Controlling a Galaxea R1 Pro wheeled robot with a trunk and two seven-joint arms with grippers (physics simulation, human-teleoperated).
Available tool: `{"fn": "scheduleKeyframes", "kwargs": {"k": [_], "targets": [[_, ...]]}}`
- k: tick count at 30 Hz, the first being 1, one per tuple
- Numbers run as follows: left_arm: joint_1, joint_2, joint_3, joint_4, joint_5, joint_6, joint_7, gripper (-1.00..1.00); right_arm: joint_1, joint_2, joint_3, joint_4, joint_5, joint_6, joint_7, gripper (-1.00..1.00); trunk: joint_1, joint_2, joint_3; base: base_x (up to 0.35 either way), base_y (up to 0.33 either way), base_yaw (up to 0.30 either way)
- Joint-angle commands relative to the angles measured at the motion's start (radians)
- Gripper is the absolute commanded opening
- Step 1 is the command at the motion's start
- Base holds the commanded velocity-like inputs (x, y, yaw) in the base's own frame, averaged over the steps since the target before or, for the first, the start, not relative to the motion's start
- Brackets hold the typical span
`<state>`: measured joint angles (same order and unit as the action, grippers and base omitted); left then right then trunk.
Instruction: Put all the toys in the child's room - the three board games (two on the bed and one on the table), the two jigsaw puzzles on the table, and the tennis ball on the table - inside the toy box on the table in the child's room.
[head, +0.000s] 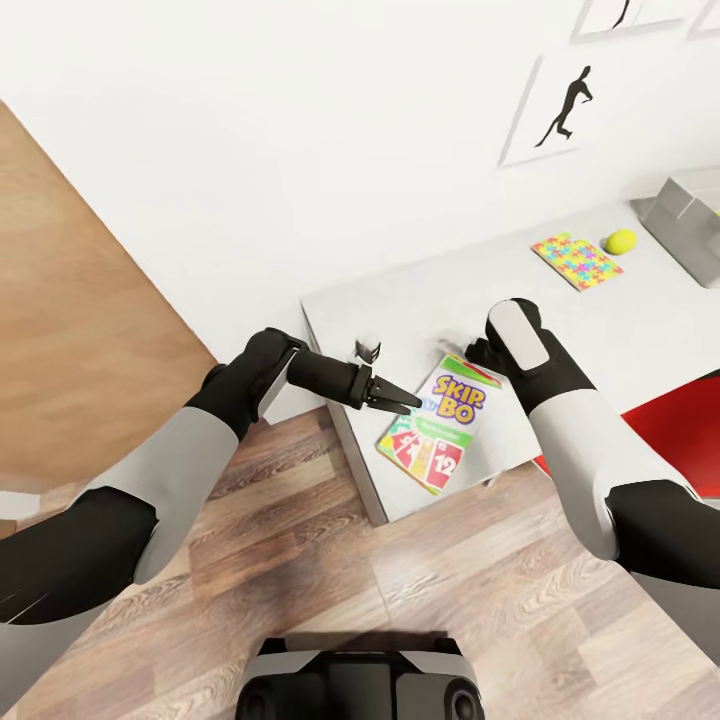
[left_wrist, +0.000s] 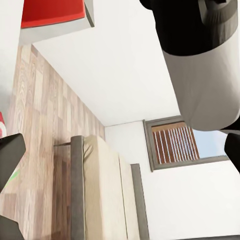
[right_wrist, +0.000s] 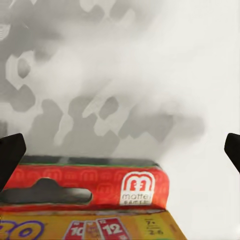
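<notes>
the left end effector (head: 398, 401) hangs at the near corner of the white tabletop (head: 600, 330), its dark fingers spread wide apart, nothing between them, the tip just beside the upper left edge of the skip-bo card game box (head: 441, 424). in the left wrist view the dark finger tips (left_wrist: 11, 155) show at the frame's edge against wood floor (left_wrist: 40, 125), a beige bed (left_wrist: 102, 195) and a slatted window (left_wrist: 175, 142); the right forearm (left_wrist: 205, 65) crosses that picture.

the right end effector is hidden in the head view behind its own wrist (head: 517, 337), which hovers above the far end of the skip-bo box. in the right wrist view the 2 finger tips (right_wrist: 10, 157) sit at opposite edges of the frame, spread wide apart, with the red hang-tab end of the box (right_wrist: 95, 190) between them and lower down, and no contact visible. the box lies flat on the tabletop close to its front edge.

farther along the tabletop a colourful jigsaw puzzle (head: 576, 259) lies flat, with the yellow-green tennis ball (head: 620, 241) just beside it. beyond these stands the grey toy box (head: 685, 222), cut off by the frame. a small dark object (head: 367, 350) sits near the tabletop's left end. a red seat (head: 670, 420) shows below the tabletop's right part, and an animal silhouette picture (head: 560, 110) hangs on the wall.
</notes>
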<state>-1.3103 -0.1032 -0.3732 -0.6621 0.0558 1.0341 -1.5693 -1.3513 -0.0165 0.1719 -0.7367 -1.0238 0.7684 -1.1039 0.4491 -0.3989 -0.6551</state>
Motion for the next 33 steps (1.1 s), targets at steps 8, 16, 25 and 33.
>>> {"fn": "scheduleKeyframes", "kwargs": {"k": [8,16,25,33], "targets": [[0.000,0.000,-0.004,0.002,0.006,0.011,-0.001,1.00,0.000,0.003,0.005,0.007,-0.030,-0.001,-0.005,1.00,0.001,-0.001,-0.002,-0.035,0.049,0.000],[0.000,0.000,-0.004,0.002,0.006,0.011,-0.001,1.00,0.000,0.002,0.006,0.007,-0.030,-0.001,-0.005,1.00,0.001,-0.001,-0.002,-0.063,0.054,0.000],[0.000,0.000,-0.004,0.002,0.006,0.011,-0.001,1.00,0.000,0.000,0.006,0.007,-0.030,-0.001,-0.005,1.00,0.001,-0.001,-0.002,-0.061,0.036,0.000],[0.000,0.000,-0.004,0.002,0.006,0.011,-0.001,1.00,0.000,0.002,0.006,0.007,-0.030,-0.001,-0.005,1.00,0.001,-0.001,-0.002,-0.084,0.029,0.000]]}}
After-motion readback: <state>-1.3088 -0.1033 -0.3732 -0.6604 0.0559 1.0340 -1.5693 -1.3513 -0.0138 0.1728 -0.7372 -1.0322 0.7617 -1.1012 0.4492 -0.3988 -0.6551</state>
